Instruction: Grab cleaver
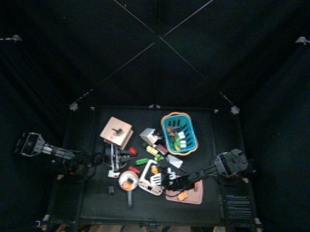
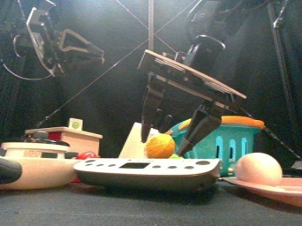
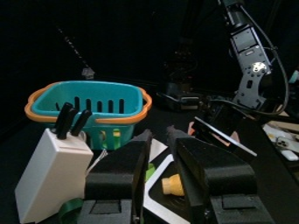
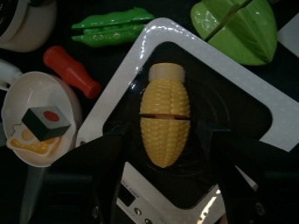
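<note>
Our right gripper point(image 4: 163, 188) hung with jaws wide over the corn point(image 4: 163, 114); dropping there, we risked grabbing corn, not cleaver.

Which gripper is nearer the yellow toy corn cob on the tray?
Right. The right gripper hangs directly over the yellow toy corn cob, jaws wide open on either side of it. The left gripper sits farther off, near the white knife block.
</note>
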Motion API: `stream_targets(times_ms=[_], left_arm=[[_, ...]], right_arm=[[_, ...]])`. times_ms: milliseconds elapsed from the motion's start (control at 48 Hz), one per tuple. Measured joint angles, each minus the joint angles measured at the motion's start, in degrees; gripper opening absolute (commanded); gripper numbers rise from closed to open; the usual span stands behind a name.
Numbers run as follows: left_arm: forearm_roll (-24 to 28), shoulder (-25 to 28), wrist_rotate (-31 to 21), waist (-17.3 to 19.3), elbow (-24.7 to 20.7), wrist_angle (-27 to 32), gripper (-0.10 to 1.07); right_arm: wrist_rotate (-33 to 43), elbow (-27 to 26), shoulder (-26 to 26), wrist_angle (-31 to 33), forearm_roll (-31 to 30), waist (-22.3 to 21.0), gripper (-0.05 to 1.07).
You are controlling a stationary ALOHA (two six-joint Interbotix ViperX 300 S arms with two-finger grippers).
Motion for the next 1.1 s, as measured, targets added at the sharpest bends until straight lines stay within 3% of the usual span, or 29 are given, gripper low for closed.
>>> stream_targets(times_ms=[250,521,750,1104], left_arm=[[0.0,0.0,-0.09,-0.09,0.0,0.0,0.67],[0.0,0.0,-0.09,-0.09,-0.09,0.0,0.67],[0.0,0.0,-0.09,-0.09,0.0,0.09,0.67],[0.0,0.0,-0.09,0.0,0.26,0.09,0.67]], right_arm=[[-2.72,5.89,-8.26,2.9,-1.76,2.64,0.93],[-15.64,17.93,-18.81,2.99,2.46,5.98,0.92],[-24.87,24.87,-19.6,2.64,9.05,5.71,0.9],[-27.86,29.71,-19.51,-3.25,9.67,1.76,0.78]])
